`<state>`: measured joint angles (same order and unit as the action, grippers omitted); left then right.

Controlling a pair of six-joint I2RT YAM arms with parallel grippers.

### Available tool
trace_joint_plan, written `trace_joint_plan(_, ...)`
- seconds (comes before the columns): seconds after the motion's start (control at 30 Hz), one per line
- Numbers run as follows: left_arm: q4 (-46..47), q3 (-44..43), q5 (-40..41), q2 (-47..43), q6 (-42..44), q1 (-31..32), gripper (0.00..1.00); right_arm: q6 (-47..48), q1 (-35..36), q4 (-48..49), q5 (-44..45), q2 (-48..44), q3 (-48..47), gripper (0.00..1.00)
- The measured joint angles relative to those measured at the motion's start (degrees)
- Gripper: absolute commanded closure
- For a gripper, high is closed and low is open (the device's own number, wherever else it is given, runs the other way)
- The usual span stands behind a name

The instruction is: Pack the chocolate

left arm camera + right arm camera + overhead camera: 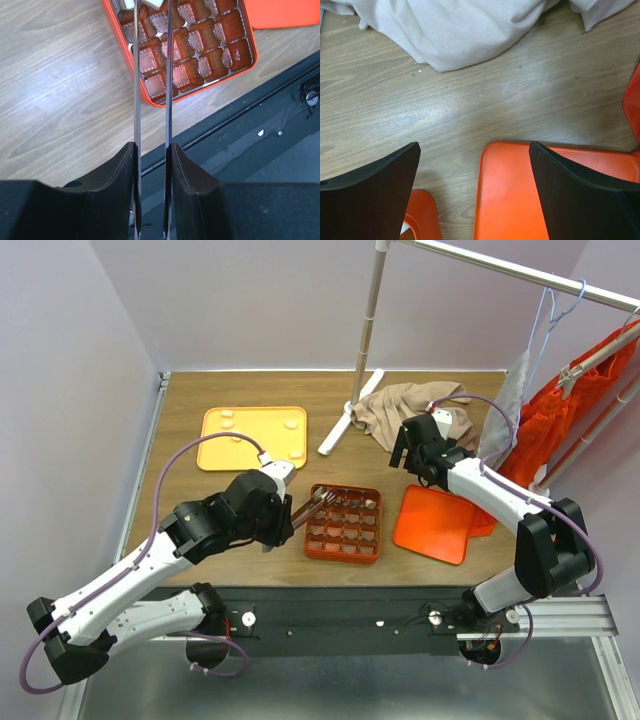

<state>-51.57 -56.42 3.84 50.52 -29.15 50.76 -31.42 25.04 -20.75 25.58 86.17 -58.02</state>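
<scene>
Chocolate, top view: cream-white lumps lie loose on the yellow tray at upper left. A few boxed pieces sit in the top row of the gridded box at centre.
Left gripper, top view: the left gripper is just left of the box, pressed together on tweezers. Their long axis runs from lower left to upper right, with the tips over the box's upper-left cells.
Nearer arm: the left. The right gripper hangs well apart, to the right of the box and near the cloth.
Left wrist view: the fingers squeeze the blades, which run straight up the frame. A cream-white piece is pinched between the tips at the top edge, over the box.
Piece's heading: it is small and cut by the frame edge, so no long axis can be told.
Coming move, judged: straight down off the tips into a cell; which cell cannot be told.
Right wrist view: the right gripper is spread wide with nothing between the fingers. It is over bare table and the orange lid, with just a bit of a white piece in view in the box's corner at lower left.
</scene>
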Motion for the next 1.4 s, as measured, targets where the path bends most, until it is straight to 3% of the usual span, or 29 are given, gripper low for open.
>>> trace_joint_plan(0.57, 1.6, 3.3, 0.0, -0.1, -1.0, 2.1, 1.0, 0.0, 0.0, 0.0, 0.0, 0.0, 0.0, 0.02)
trace_joint_plan(0.83, 2.2, 3.3, 0.0, -0.1, -1.0, 2.6, 0.94, 0.0, 0.0, 0.0, 0.0, 0.0, 0.0, 0.02)
trace_joint_plan(1.1, 2.2, 3.3, 0.0, 0.6, -1.0, 3.0, 0.8, 0.0, 0.0, 0.0, -0.3, 0.3, 0.0, 0.02)
trace_joint_plan(1.4, 2.2, 3.3, 0.0, 0.9, -0.9, 3.5, 0.75, 0.0, 0.0, 0.0, -0.6, 0.3, 0.0, 0.02)
